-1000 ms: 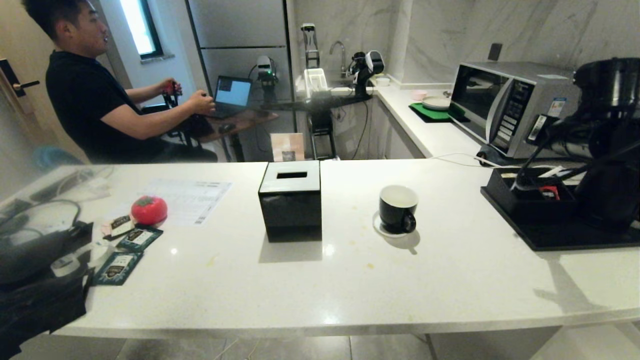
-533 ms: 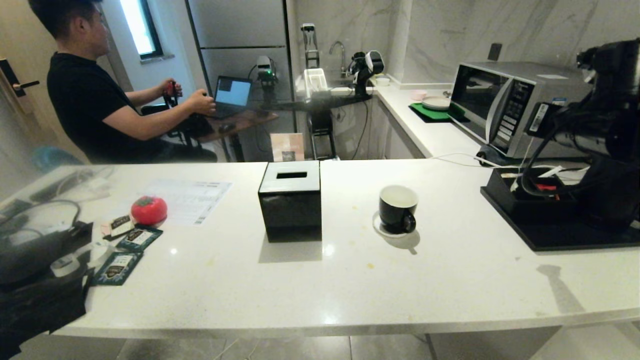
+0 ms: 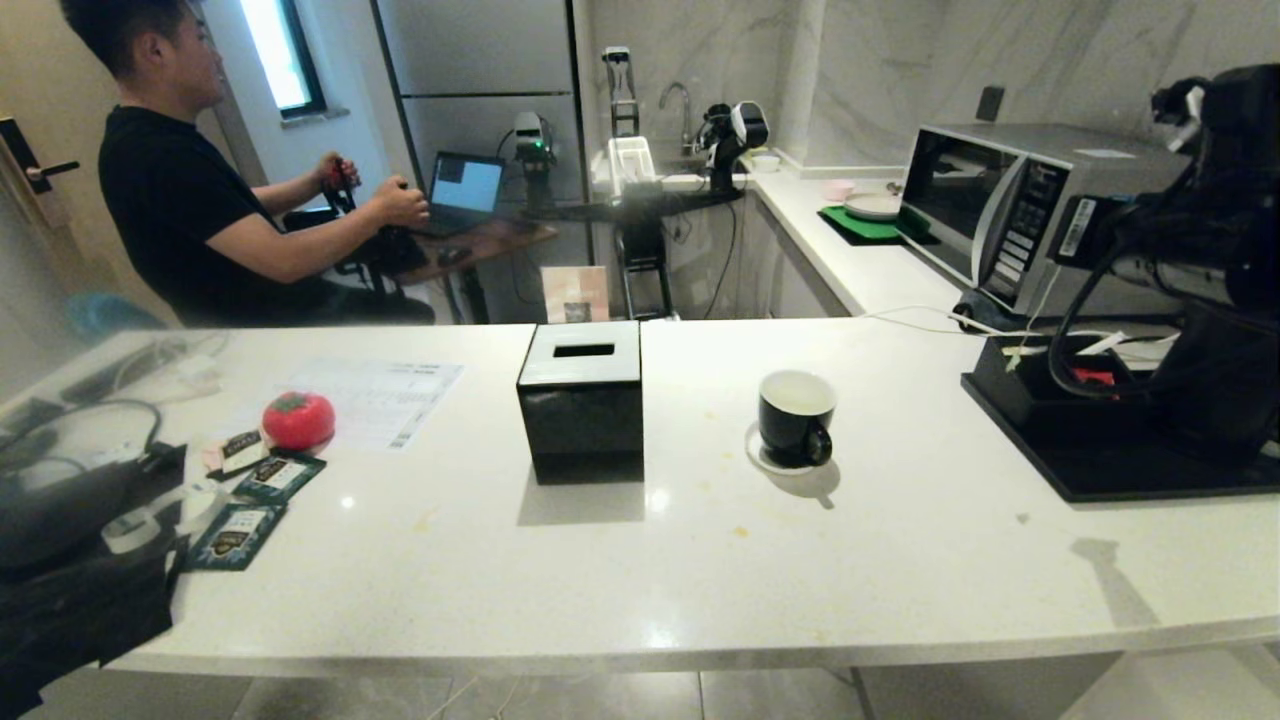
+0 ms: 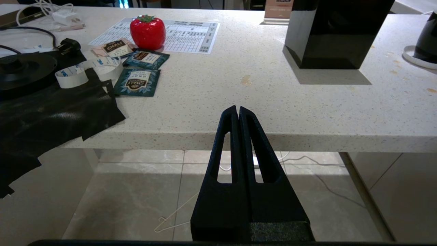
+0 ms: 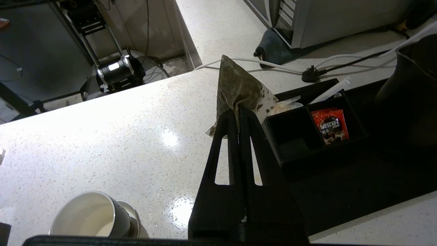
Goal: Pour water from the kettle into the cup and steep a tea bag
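Note:
My right gripper (image 5: 238, 111) is shut on a brownish pyramid tea bag (image 5: 239, 87), held in the air above the counter beside the black tray's (image 5: 341, 184) compartments. In the head view the right arm (image 3: 1180, 250) hangs over that tray at the far right. The black cup (image 3: 795, 415) with a white inside stands on its small white saucer (image 3: 757, 455) mid-counter, left of the arm; the right wrist view also has the cup (image 5: 90, 213). The kettle's dark body (image 5: 406, 99) stands on the tray. My left gripper (image 4: 238, 108) is shut and empty, parked higher than the counter's front edge.
A glossy black box (image 3: 582, 400) with a slot stands left of the cup. Further left lie a red toy fruit (image 3: 298, 420), tea sachets (image 3: 240, 530) and a printed sheet (image 3: 385, 395). A microwave (image 3: 1010, 215) sits behind the tray. A person (image 3: 180, 210) sits at a desk beyond the counter.
The right arm has risen above the black tray. The cup, box and left gripper have not moved.

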Controlling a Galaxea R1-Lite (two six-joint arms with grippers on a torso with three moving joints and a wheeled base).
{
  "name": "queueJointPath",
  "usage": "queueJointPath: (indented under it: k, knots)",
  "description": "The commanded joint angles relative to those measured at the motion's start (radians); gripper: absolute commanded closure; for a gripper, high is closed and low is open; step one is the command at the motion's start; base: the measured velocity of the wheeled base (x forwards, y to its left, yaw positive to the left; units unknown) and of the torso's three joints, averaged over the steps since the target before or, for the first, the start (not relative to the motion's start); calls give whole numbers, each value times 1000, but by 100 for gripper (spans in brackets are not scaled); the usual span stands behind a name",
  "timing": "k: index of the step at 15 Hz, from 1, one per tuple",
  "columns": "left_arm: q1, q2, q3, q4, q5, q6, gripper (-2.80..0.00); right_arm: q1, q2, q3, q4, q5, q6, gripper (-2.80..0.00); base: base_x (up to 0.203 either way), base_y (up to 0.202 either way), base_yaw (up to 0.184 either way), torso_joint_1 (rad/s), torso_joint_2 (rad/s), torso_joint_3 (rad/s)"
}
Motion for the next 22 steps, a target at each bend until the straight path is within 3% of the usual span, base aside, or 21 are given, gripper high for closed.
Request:
queueJointPath:
  k: [1,8,22]
  knots:
    - [0,0,0,0,1,-1,0,1,-8,4,-4,15,-5,0,0,0,0,0,0,0]
    - [0,0,0,0,1,-1,0,43,-26,-9,-5,56,-11,0,0,0,0,0,0,0]
    - [0,0,0,0,-1,1,0,276,-47,-48,-14,53,-93,0,0,0,0,0,0,0]
